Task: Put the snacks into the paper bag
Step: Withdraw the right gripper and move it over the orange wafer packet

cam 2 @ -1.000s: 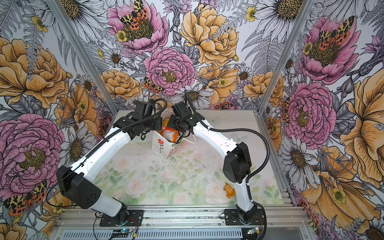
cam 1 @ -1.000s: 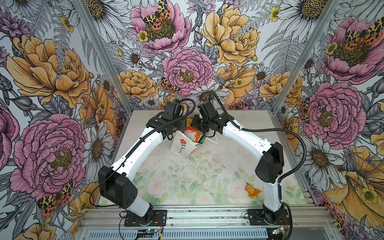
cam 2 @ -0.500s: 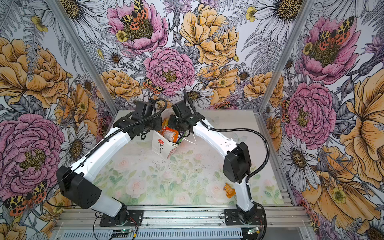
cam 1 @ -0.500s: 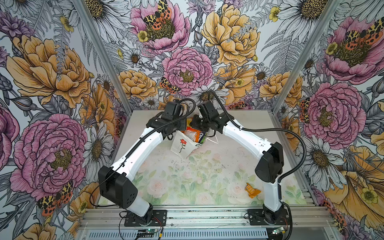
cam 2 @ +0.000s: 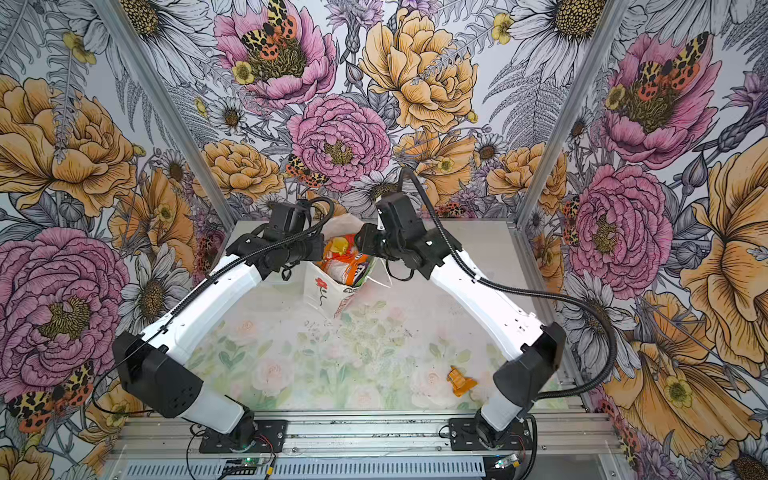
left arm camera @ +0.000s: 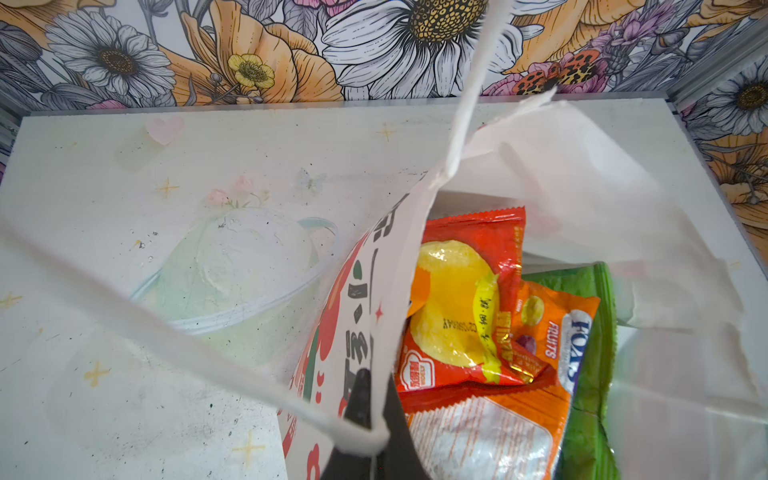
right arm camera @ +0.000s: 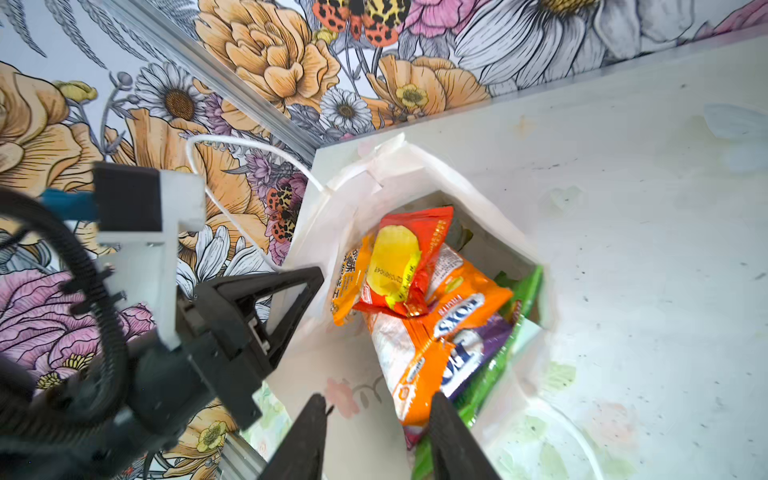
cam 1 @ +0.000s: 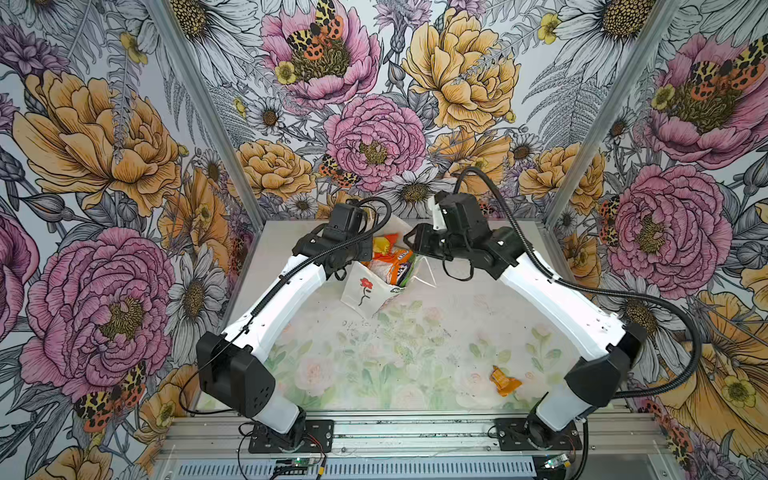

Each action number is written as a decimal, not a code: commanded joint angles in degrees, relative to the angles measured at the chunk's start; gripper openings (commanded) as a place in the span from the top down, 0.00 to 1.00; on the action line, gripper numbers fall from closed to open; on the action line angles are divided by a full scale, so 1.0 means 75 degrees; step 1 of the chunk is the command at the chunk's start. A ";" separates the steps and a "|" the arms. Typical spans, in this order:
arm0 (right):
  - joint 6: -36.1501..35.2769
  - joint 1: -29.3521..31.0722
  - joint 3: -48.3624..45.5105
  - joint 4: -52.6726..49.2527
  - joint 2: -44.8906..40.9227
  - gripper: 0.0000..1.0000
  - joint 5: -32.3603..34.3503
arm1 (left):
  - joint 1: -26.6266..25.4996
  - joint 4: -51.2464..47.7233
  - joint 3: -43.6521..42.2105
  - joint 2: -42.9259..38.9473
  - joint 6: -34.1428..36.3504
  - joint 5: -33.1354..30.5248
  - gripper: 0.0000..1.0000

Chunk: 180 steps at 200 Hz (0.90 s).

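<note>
Right fingers (right arm camera: 309,432) have parted above the paper bag (right arm camera: 357,195) of snacks (right arm camera: 436,316); left fingers (left arm camera: 360,399) pinch its rim

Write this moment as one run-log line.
left jaws: shut on paper bag wall | right jaws: open at bag mouth | orange wrapper: on table, outside bag

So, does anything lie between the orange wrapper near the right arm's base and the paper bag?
Nothing visible does: the orange wrapper lies alone, with bare table up to the paper bag, whose mouth the left fingers hold open.
</note>
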 commanded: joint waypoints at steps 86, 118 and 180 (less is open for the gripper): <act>0.0407 -0.1264 -0.4969 -0.2010 -0.3918 0.45 0.1073 | -0.0090 0.0586 0.0074 -0.0030 0.0070 -0.0237 1.00; 0.0664 -0.1255 -0.5928 -0.2598 -0.4294 0.41 0.0918 | -0.0131 0.0568 0.0090 0.0045 0.0076 -0.0237 1.00; 0.1528 -0.1243 -0.7514 -0.2884 -0.4772 0.24 0.0841 | -0.0184 0.0546 0.0096 0.0092 0.0114 -0.0272 1.00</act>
